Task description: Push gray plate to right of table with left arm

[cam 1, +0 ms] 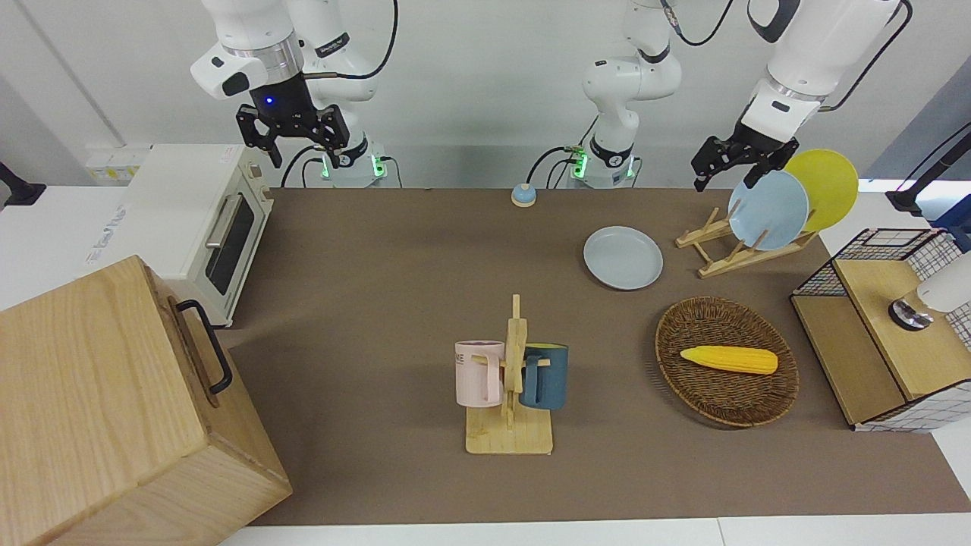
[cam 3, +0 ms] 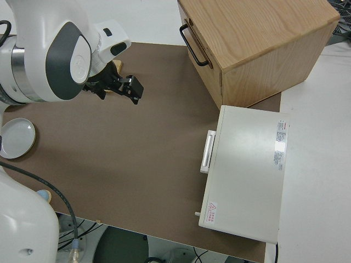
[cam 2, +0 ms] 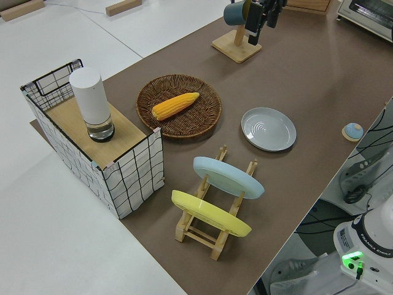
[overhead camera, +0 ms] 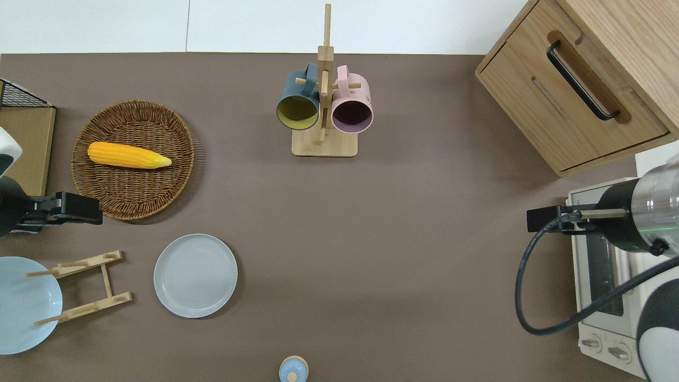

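Observation:
The gray plate lies flat on the brown table, between the wooden plate rack and the table's middle. It also shows in the overhead view, the left side view and the right side view. My left gripper is open and empty, up in the air. In the overhead view it is over the rim of the wicker basket, apart from the plate. My right arm is parked, its gripper open and empty.
A wicker basket holds a corn cob. A wooden rack carries a sky-blue plate and a yellow plate. A mug stand is mid-table, a small bell near the robots. A toaster oven and a wooden box are at the right arm's end.

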Available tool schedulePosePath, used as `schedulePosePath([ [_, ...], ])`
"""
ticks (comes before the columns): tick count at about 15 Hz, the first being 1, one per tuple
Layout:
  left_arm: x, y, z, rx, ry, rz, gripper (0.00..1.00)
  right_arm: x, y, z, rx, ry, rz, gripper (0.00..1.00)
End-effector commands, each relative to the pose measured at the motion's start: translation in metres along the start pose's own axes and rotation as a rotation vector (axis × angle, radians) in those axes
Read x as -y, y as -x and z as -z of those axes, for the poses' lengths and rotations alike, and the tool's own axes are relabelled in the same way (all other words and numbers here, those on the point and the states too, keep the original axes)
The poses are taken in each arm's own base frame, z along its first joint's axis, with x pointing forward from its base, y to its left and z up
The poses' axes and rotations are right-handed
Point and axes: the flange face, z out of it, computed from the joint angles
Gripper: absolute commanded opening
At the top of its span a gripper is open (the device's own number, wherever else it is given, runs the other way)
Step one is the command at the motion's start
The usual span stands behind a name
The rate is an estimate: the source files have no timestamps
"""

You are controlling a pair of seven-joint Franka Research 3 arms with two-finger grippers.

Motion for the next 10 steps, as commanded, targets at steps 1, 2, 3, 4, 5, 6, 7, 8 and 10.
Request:
schedulePosePath([
  [1,-0.0026,0.0038,0.0076,-0.009,-0.023,-0.021,0.99,-0.0007,0.0077,-0.0004,0.004,-0.009,-0.02,0.996],
  [2,-0.0026,0.0038,0.0069,-0.007,-0.023,-0.022,0.99,-0.0007,0.0079,-0.0005,0.005,-0.009,-0.022,0.996],
  [3,-0.0026,0.0048,0.007,-0.007,-0.023,-0.022,0.99,-0.0014,0.0077,-0.0005,0.005,-0.009,-0.022,0.996],
  [4,-0.0025,0.0053,0.0077,-0.009,-0.025,-0.022,0.99,-0.0007,0.0077,-0.0004,0.004,-0.009,-0.02,0.996],
  [5,-0.0033,0.0053,0.0077,-0.009,-0.025,-0.024,0.99,-0.0007,0.0077,-0.0004,0.004,-0.009,-0.022,0.996],
  [6,-0.005,0.005,0.0062,-0.006,-0.025,-0.026,0.99,-0.0007,0.0077,-0.0004,0.004,-0.009,-0.022,0.996],
  [7,-0.0041,0.0054,0.0034,0.0,-0.026,-0.025,0.99,-0.0007,0.0077,-0.0004,0.004,-0.009,-0.02,0.996],
  [8,-0.004,0.0059,0.002,0.003,-0.026,-0.025,0.99,-0.0007,0.0077,-0.0004,0.004,-0.009,-0.022,0.996],
  [10,-0.004,0.0057,0.0007,0.005,-0.027,-0.025,0.99,-0.0007,0.0077,-0.0004,0.004,-0.009,-0.022,0.996],
])
